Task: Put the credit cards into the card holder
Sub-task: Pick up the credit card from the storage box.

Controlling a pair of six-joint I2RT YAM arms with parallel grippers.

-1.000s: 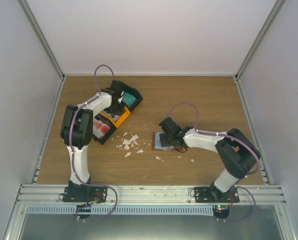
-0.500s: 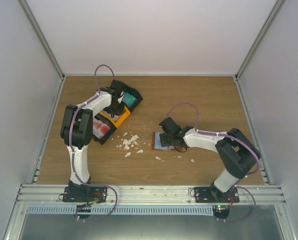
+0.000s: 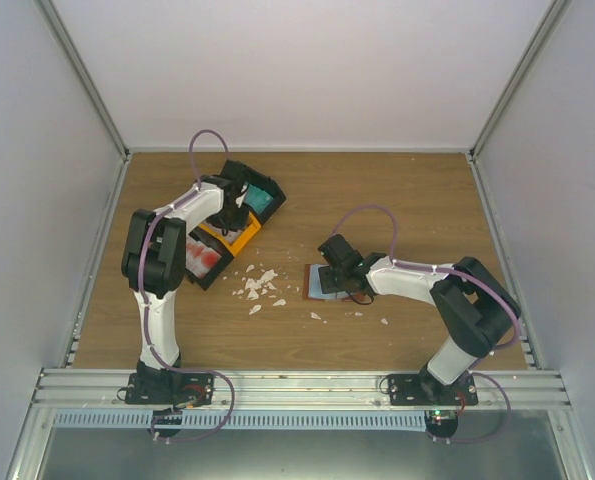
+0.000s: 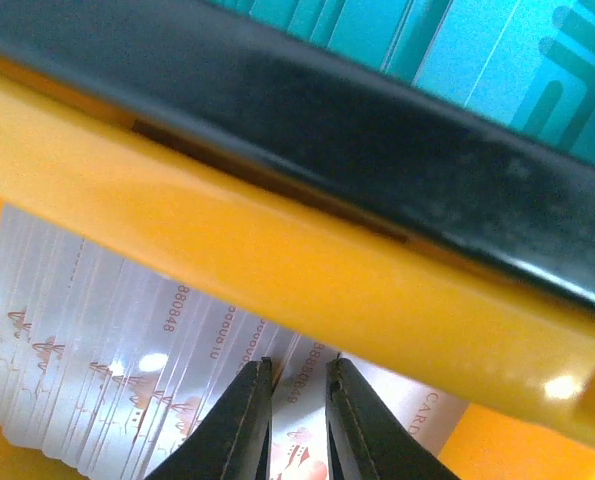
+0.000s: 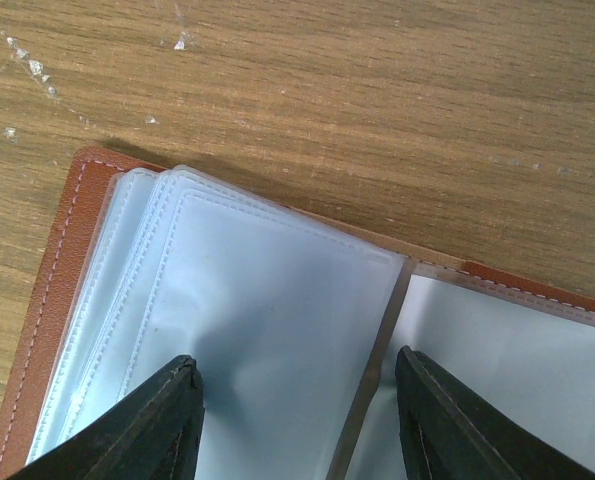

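Card holder [image 5: 267, 320] open flat, spine between wide-spread right jaws; left jaws narrow, perhaps gripping whitish card [image 4: 107, 330]

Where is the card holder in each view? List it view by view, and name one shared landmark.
Top external: card holder lies just right of the picture's centre.
Left wrist: not in it.
Right wrist: card holder lies open and fills the lower part of the frame.
Shared landmark: the wooden table around it, in the top and right wrist views.

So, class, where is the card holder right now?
In the top view the card holder lies open right of centre, under the right gripper, white scraps just to its left.
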